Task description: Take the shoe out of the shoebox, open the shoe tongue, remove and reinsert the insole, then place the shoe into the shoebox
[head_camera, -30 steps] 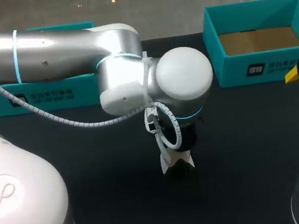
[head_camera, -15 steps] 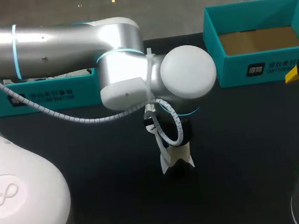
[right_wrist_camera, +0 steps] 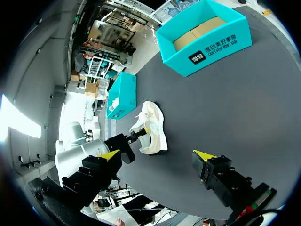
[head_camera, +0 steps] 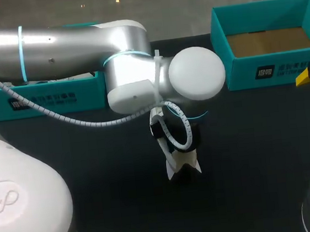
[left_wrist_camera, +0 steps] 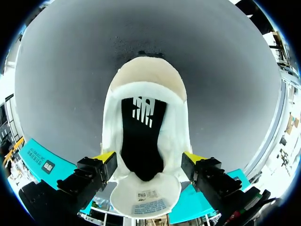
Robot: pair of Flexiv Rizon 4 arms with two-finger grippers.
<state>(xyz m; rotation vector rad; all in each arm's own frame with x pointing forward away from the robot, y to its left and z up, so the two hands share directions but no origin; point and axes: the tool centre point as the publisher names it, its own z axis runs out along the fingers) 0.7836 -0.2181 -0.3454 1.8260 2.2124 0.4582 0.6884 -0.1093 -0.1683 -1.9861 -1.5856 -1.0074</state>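
The shoebox (head_camera: 291, 67) stands open at the far right of the dark desk (head_camera: 95, 183). It is a teal carton, and only its bare brown cardboard floor (head_camera: 269, 41) shows inside. Its front wall carries a small dark patch with a white mark (head_camera: 265, 71) and a line of dark lettering beside it. A second teal box (head_camera: 42, 99) sits at the far left with dark print along its long side. The left arm (head_camera: 70, 44) covers most of its inside, though the right wrist view shows something white at one end.

The shoe (left_wrist_camera: 146, 84) lies out of the box, on the desk near the middle and well apart from both cartons. It is white with a cream end. Its opening shows a black insole (left_wrist_camera: 141, 146) that bears a white logo (left_wrist_camera: 142, 109). The tongue (left_wrist_camera: 146, 188) is folded back toward the camera, and a small printed label (left_wrist_camera: 149, 203) shows on its inner face, too fine to read.

The left claw (left_wrist_camera: 148, 157) straddles the shoe from above and pinches it, with one yellow tip against each side of the upper. The right claw (right_wrist_camera: 157, 155) hangs at the desk's right edge with its fingers spread wide and nothing between them. The shoe lies well ahead of it.
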